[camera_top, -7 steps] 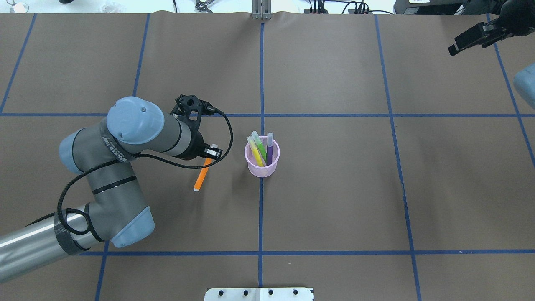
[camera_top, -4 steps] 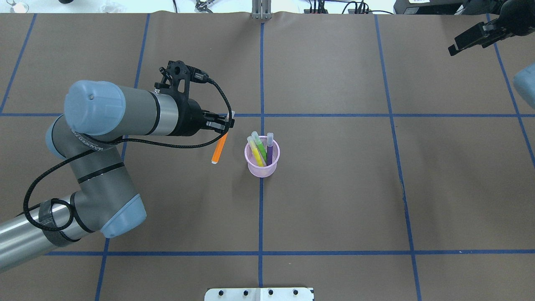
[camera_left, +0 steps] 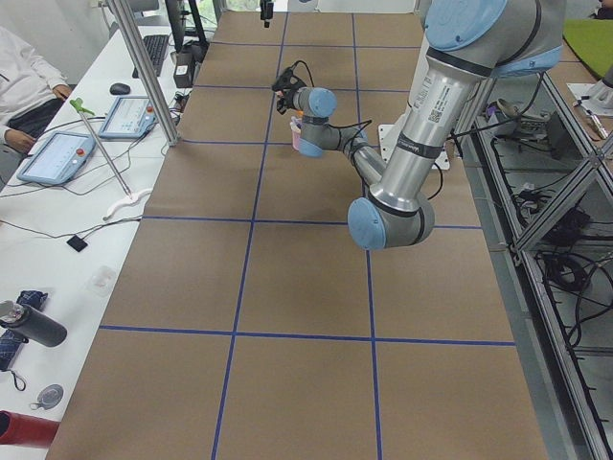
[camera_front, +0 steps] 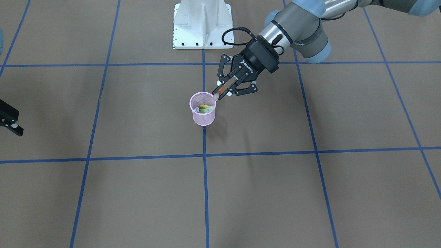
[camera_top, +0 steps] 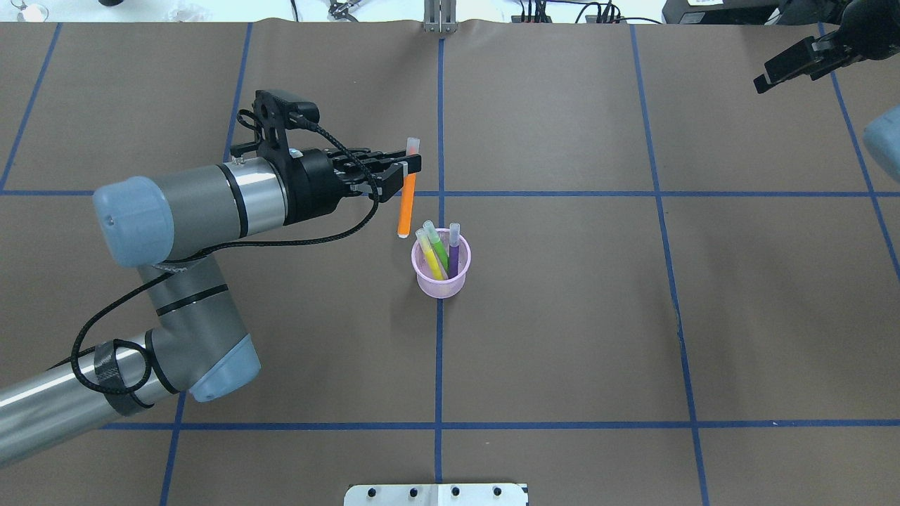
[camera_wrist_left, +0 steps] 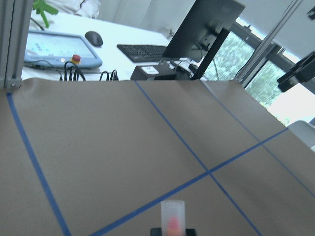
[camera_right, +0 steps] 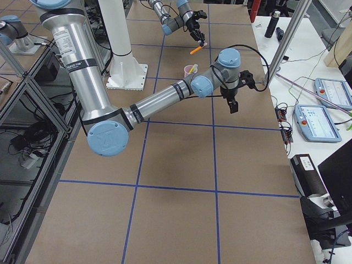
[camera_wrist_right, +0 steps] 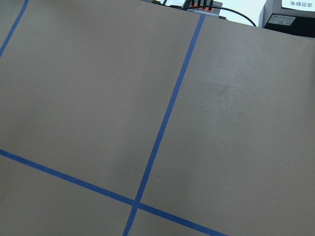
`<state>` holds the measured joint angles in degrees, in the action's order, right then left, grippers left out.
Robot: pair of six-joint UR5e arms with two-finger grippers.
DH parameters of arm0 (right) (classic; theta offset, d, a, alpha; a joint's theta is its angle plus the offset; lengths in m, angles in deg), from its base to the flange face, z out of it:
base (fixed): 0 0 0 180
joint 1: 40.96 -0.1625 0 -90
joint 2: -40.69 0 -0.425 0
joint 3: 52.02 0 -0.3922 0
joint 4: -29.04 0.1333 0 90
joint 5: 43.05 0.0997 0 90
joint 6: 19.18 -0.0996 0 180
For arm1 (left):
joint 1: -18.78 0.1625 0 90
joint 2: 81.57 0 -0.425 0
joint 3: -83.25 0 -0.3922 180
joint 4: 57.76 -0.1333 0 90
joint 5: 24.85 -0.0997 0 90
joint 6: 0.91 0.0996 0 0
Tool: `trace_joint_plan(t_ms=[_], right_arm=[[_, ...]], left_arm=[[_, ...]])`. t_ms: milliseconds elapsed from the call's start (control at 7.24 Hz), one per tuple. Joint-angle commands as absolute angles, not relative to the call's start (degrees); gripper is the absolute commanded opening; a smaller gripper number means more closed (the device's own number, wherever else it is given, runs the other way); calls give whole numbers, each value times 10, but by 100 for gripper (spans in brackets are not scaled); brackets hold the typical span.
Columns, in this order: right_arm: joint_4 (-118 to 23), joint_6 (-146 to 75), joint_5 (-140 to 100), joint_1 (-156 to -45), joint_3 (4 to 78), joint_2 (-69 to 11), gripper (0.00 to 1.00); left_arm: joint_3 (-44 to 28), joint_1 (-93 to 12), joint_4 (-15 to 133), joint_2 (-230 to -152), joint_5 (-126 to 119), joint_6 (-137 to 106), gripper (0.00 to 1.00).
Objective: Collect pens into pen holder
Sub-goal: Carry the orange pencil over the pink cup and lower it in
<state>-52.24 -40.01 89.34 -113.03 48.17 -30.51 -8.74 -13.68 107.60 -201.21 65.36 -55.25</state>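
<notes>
Orange pen (camera_top: 406, 207) hangs pinched near its cap in your left gripper (camera_top: 410, 169), its lower tip just beside the pink mesh pen holder (camera_top: 440, 285). At the far right, the right gripper (camera_top: 782, 69) holds its jaws wide open.

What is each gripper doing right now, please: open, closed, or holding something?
Left gripper: closed on the orange pen, lifted beside the pen holder.
Right gripper: wide open.
</notes>
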Motion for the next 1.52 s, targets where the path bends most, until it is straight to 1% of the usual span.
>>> trace_joint_plan(t_ms=[0, 138, 553, 829, 1105, 1243, 1382], right_arm=[[-522, -401, 893, -1130, 482, -305, 100], [-523, -400, 893, -1130, 482, -304, 100], [-523, -401, 893, -1130, 482, -304, 100], [-523, -401, 892, -1130, 482, -304, 100], [-523, -401, 892, -1130, 481, -304, 100], [-523, -401, 892, -1130, 481, -304, 100], [-523, -401, 892, -1130, 481, -304, 100]], left_arm=[[-28, -93, 1164, -2023, 577, -546, 0], [-12, -76, 1179, -2029, 552, -546, 0], [11, -74, 1183, -2036, 541, -545, 0], [58, -62, 1184, -2075, 522, -545, 0], [59, -57, 1185, -2070, 521, -545, 0], [62, -57, 1204, -2068, 521, -545, 4], [66, -57, 1213, -2068, 521, -545, 28]])
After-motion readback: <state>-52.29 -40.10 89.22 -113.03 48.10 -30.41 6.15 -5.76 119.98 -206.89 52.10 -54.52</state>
